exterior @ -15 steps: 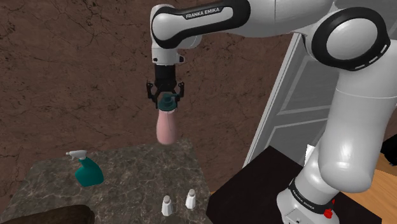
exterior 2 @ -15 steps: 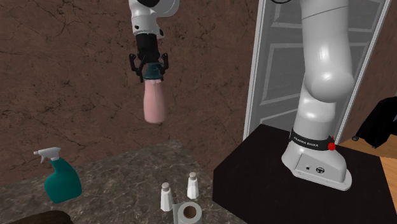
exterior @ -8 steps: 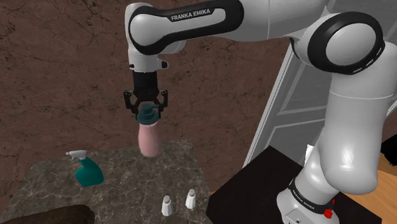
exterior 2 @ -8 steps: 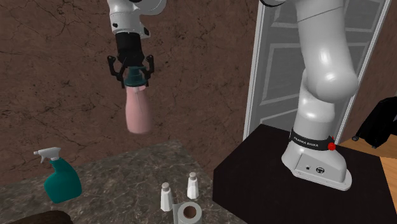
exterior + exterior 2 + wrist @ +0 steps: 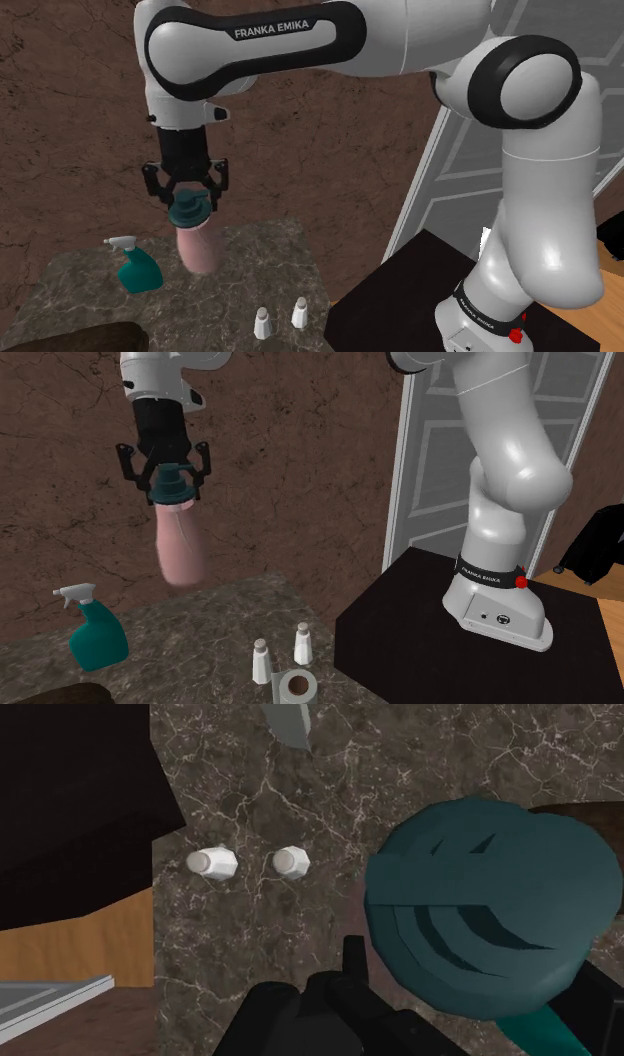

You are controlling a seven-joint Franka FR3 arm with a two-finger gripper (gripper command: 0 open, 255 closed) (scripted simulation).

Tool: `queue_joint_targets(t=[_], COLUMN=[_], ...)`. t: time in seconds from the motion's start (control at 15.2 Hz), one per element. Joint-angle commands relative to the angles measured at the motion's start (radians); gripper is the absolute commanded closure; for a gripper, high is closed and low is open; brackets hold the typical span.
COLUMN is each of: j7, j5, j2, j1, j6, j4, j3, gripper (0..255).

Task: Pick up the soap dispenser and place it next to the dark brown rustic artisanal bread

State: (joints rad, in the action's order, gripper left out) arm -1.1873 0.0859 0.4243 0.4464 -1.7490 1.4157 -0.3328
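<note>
Currently the tool [image 5: 187, 196] is clamped on the teal cap of the soap dispenser [image 5: 198, 250]. The dispenser's pink body hangs below the fingers, roughly upright. In the second exterior view you see the tool [image 5: 166, 476] carrying the soap dispenser [image 5: 179, 552] in the air in front of the brown wall [image 5: 300, 472], with its base clear of the worktop [image 5: 190, 622].

Note the following items on the dark marbled worktop [image 5: 80, 292]:
- A teal spray bottle [image 5: 135, 267] with a white trigger head stands near the shoulder view's left, just beside the hanging dispenser in that view.
- Two small white shakers [image 5: 262, 322] stand side by side at the near edge, towards the shoulder view's right.
- A paper roll [image 5: 296, 687] sits just in front of the shakers in the second exterior view.
- A dark brown loaf [image 5: 70, 338] lies at the near left corner of the shoulder view, cut off by the picture's edge, well apart from the dispenser.

In the wrist view the teal cap [image 5: 490, 934] sits right by the tool, with the two shakers [image 5: 211, 862] on the worktop below. The arm's black stand [image 5: 400, 300] is next to the worktop on the shoulder view's right, with a white door [image 5: 450, 170] behind it.
</note>
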Motion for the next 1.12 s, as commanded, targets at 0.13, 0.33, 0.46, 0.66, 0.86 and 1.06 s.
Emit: queue_joint_targets(t=[0.13,0.33,0.46,0.66,0.86,1.06], j7=[-0.086,-0.148,-0.186,-0.193,-0.187,-0.182], j5=[-0.032,-0.058,-0.077,-0.08,-0.079,-0.078], j2=[0.101,0.187,0.258,0.274,0.269,0.268], j1=[0.079,0.146,0.197,0.207,0.201,0.197], j6=[0.033,0.071,0.108,0.089,0.046,0.005], j4=[-0.147,-0.28,-0.395,-0.394,-0.345,-0.302], j3=[-0.013,-0.018,-0.018,-0.017,-0.017,-0.016], gripper=[255,255,255,255,255,255])
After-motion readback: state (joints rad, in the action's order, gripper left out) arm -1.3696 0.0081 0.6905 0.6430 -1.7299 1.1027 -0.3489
